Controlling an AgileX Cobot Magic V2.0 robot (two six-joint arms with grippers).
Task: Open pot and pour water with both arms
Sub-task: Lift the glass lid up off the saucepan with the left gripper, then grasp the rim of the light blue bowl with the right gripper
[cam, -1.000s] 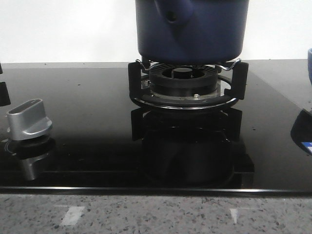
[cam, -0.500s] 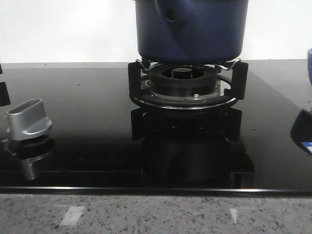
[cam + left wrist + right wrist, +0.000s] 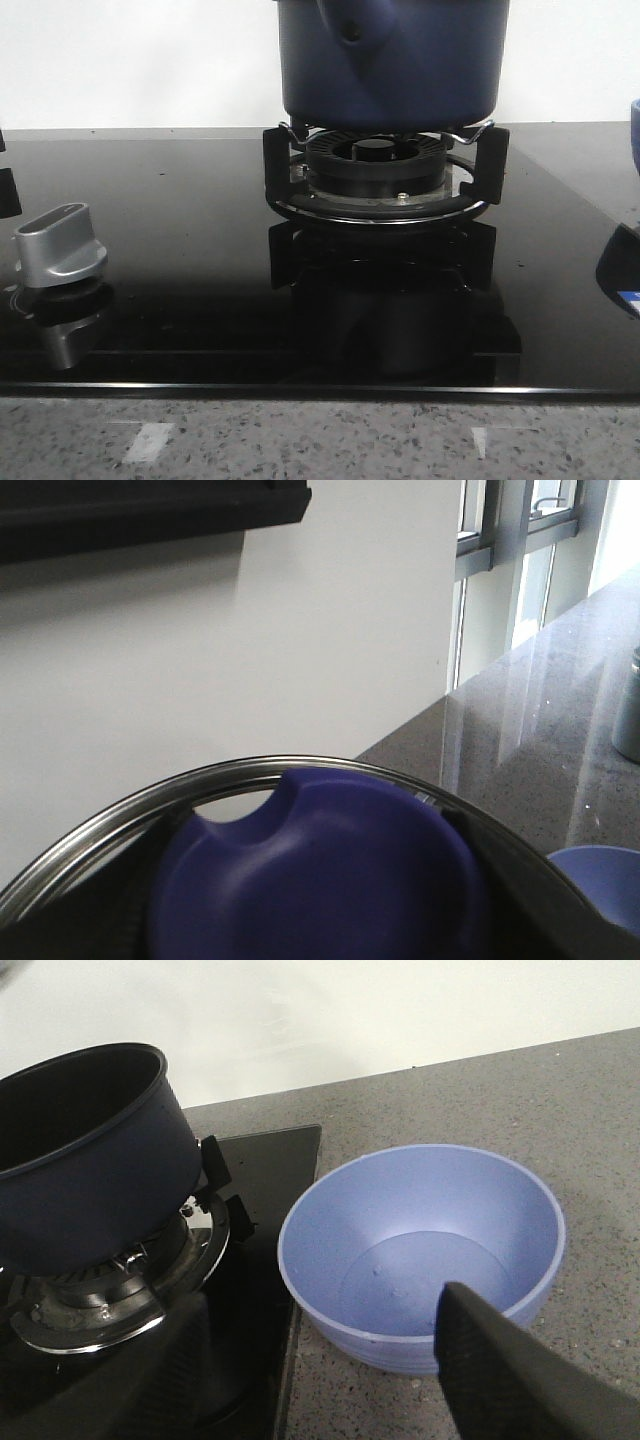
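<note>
The dark navy pot point(image 3: 390, 70) stands on the gas burner's grate point(image 3: 378, 190), its handle mount with the small hole point(image 3: 352, 32) facing me. In the right wrist view the pot point(image 3: 90, 1180) is uncovered and its inside looks dark. My left gripper point(image 3: 320, 912) is shut on the blue knob point(image 3: 320, 870) of the lid, whose steel rim point(image 3: 250, 775) arcs around it; the lid is held up in front of the white wall. My right gripper point(image 3: 320, 1390) is open in front of a light-blue bowl point(image 3: 420, 1250) beside the stove, holding nothing.
The black glass stove top point(image 3: 180, 250) carries a silver control knob point(image 3: 60, 245) at the left. The light-blue bowl's edge point(image 3: 635, 120) shows at the far right on the speckled counter point(image 3: 560, 1110). A steel canister point(image 3: 628, 710) stands farther along the counter near the window.
</note>
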